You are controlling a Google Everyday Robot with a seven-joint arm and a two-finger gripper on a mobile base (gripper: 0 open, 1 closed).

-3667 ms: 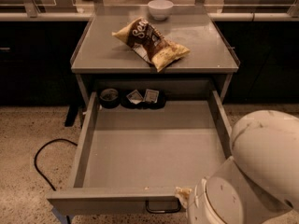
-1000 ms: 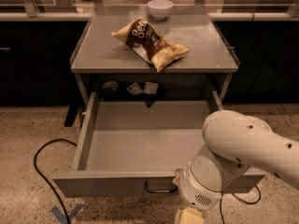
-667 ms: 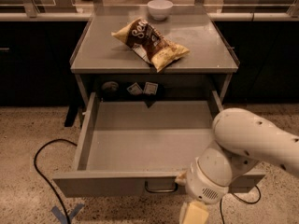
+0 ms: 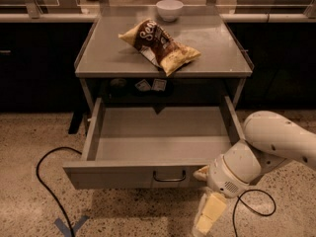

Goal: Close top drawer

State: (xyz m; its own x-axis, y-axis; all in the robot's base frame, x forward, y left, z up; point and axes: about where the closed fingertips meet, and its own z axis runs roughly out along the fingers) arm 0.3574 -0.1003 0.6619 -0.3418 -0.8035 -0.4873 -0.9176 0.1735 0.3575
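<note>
Grey top drawer (image 4: 113, 176) is seen pulled out below the desk (image 4: 207, 58); gripper (image 4: 203, 223) is held low before its front, right of the pull (image 4: 169, 177); opening cannot be told.

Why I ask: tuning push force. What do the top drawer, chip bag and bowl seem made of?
Top drawer: probably grey painted metal, going by its thin flat walls and matte sheen. Chip bag: crinkled, glossy foil-plastic film. Bowl: smooth and white, ceramic or plastic; can't tell which. Gripper, below the drawer front and right of its handle: cream, plastic-looking.
</note>
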